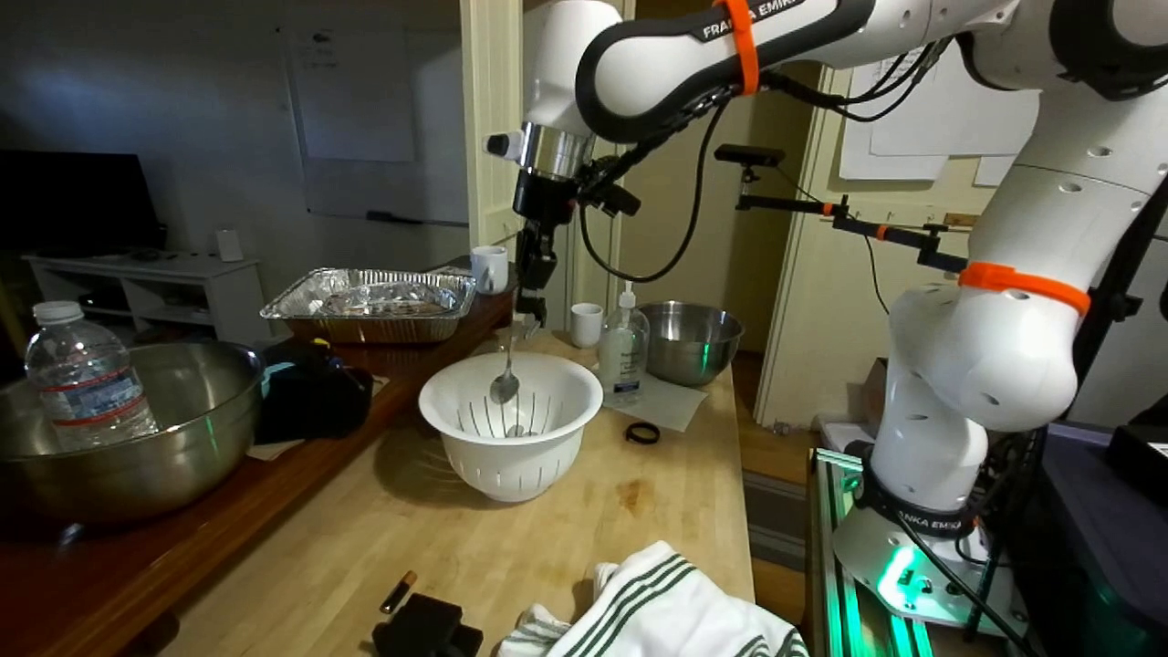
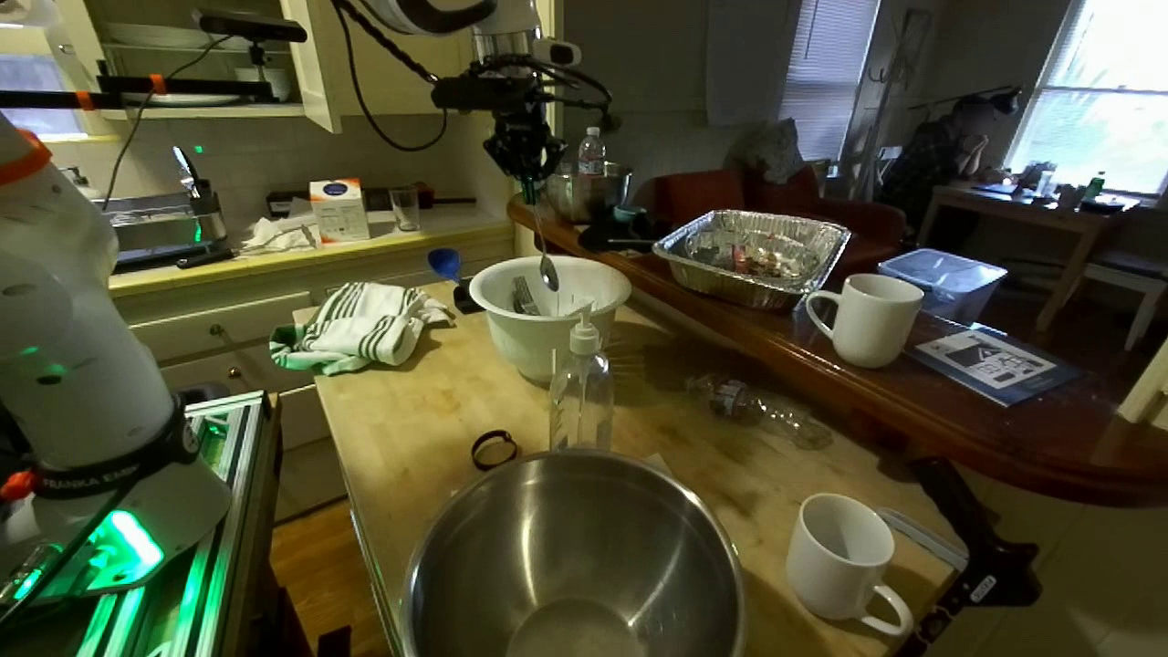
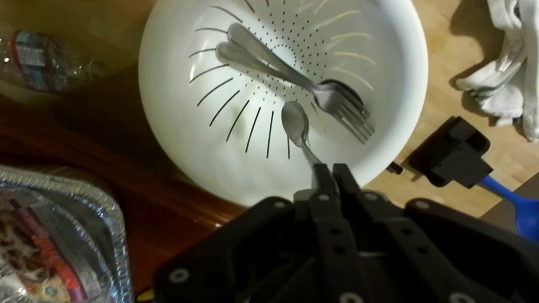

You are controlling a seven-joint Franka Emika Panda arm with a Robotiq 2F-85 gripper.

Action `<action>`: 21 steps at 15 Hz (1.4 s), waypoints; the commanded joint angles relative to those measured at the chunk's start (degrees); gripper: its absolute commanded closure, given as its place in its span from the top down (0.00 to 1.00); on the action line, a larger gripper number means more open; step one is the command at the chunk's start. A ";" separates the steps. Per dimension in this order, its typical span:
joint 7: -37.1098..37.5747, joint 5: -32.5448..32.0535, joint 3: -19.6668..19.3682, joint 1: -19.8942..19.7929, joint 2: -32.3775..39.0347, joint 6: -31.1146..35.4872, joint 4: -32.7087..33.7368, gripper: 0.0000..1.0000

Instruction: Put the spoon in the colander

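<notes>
The white colander (image 1: 511, 470) stands on the wooden table in both exterior views (image 2: 520, 339); its inside fills the upper middle of the wrist view (image 3: 172, 122). My gripper (image 3: 331, 169) is above it, its fingers nearly together on the handle of the silver spoon (image 3: 294, 122). The spoon hangs bowl-down over the colander's opening in both exterior views (image 1: 505, 387) (image 2: 548, 273). Whether its tip is below the rim is hard to tell. The upper handle is hidden between the fingers. A fork (image 3: 337, 103) and another utensil (image 3: 248, 38) lie inside the colander.
A soap bottle (image 2: 582, 401) and a metal bowl (image 2: 575, 547) stand near the colander, with a white mug (image 1: 586, 324). A striped towel (image 1: 657, 611) lies in front. The raised dark ledge holds a foil tray (image 1: 374, 306) and a big metal bowl (image 1: 192, 447).
</notes>
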 commanded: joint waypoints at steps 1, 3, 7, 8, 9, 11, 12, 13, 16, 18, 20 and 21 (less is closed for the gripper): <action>-3.35 0.47 -0.88 -0.41 5.64 -1.88 -0.31 0.02; -4.45 -0.99 -0.37 -1.00 8.75 -0.28 -0.03 0.02; -3.93 -8.31 1.07 -1.78 13.69 6.74 0.49 0.02; -3.71 -10.47 1.35 -1.74 14.40 8.12 0.39 0.02; -3.49 -12.35 1.58 -1.73 15.16 8.65 0.70 0.02; -4.56 -13.48 2.10 -1.70 15.32 8.13 1.20 0.32; -6.15 -11.49 2.32 -1.78 14.72 6.31 1.45 0.39; -8.19 -8.72 2.44 -1.97 13.57 4.53 1.46 0.46; -13.72 -1.37 1.60 -2.79 8.31 -0.11 0.69 0.68; -14.92 2.84 0.04 -3.80 4.19 -0.67 -0.45 0.84; -9.90 2.48 -1.63 -5.27 0.78 1.71 -1.32 0.99; -8.27 1.09 -2.48 -6.15 -0.30 2.68 -1.43 1.00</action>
